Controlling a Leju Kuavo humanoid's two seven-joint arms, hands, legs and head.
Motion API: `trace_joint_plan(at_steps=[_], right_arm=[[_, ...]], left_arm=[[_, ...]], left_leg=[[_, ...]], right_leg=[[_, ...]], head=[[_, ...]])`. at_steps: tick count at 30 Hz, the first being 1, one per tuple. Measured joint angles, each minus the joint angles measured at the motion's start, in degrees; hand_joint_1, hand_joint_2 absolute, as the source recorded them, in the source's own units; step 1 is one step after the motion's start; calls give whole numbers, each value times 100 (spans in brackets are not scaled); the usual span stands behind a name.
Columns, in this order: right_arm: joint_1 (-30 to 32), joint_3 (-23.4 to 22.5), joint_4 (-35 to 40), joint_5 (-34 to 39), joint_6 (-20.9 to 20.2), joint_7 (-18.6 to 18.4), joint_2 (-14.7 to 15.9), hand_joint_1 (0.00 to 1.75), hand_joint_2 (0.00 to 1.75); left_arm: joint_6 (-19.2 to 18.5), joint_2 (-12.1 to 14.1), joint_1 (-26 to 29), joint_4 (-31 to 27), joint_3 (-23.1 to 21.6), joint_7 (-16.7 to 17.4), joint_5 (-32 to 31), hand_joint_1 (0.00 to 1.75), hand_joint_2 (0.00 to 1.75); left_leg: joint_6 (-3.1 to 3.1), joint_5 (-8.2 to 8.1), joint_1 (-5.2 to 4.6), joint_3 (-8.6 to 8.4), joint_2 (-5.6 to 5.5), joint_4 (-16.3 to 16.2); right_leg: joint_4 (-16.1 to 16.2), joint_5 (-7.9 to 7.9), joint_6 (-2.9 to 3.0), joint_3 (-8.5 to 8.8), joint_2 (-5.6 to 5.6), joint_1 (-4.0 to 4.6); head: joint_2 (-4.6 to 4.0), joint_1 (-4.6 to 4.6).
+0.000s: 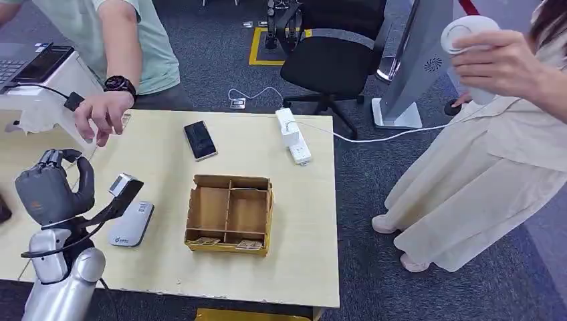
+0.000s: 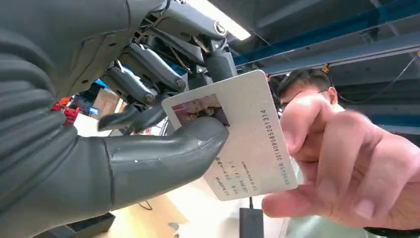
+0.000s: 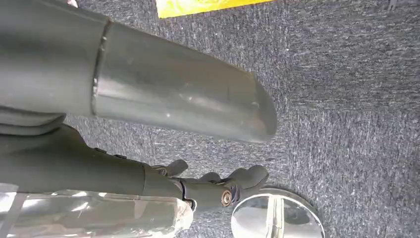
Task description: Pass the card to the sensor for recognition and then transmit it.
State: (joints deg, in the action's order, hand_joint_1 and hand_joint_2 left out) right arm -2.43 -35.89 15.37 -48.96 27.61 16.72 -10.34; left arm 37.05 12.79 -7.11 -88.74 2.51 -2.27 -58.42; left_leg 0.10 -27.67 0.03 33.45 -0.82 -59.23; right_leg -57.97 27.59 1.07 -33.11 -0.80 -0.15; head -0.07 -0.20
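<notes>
Left hand (image 1: pixel 50 190): dark grey ribbed cover, thick grey thumb, darker fingers with visible pivot pins. Silver forearm (image 1: pixel 63 284), black cable looped at wrist. Right hand (image 3: pixel 208 186): same grey shell, brass-coloured pin.

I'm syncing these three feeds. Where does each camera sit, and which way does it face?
Head: high on the body, looking down at the table; left hand shows.
Left wrist: behind the left hand, looking up at the card and a person's hand.
Right wrist: on the hanging arm, facing carpet; right hand.
Shared: left hand.
</notes>
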Motion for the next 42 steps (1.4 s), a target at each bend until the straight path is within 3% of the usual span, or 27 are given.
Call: trace_joint_plan(at_steps=[9, 18, 30, 35, 42], right_arm=[[4, -20, 0, -50, 0, 0, 0, 0, 0], [12, -22, 0, -57, 0, 0, 0, 0, 0], [58, -138, 0, -72, 24, 24, 0, 0, 0], [88, -197, 0, -76, 72, 59, 0, 0, 0], [108, -282, 0, -164, 87, 74, 0, 0, 0]], left_arm=[[-339, 0, 5, -24, -2, -133, 612, 175, 175], [-455, 0, 11, -72, -9, -138, 827, 175, 175], [-1419, 15, 136, -212, 2, -177, 2866, 175, 175], [-2052, 157, 309, -245, 120, 114, 3759, 175, 175], [-2538, 314, 650, -245, 411, 398, 4218, 175, 175]], left_leg=[[0, 0, 0, 0, 0, 0], [0, 0, 0, 0, 0, 0], [0, 0, 0, 3, -1, 0], [0, 0, 0, 3, -1, 2], [-6, -4, 2, 3, -1, 2]], right_leg=[[0, 0, 0, 0, 0, 0], [0, 0, 0, 0, 0, 0], [0, 0, 0, 0, 1, 0], [0, 3, 2, 0, 1, 0], [-1, 5, 3, -2, 1, 1]], head=[[2, -2], [2, -2], [0, 0], [2, -2], [0, 0]])
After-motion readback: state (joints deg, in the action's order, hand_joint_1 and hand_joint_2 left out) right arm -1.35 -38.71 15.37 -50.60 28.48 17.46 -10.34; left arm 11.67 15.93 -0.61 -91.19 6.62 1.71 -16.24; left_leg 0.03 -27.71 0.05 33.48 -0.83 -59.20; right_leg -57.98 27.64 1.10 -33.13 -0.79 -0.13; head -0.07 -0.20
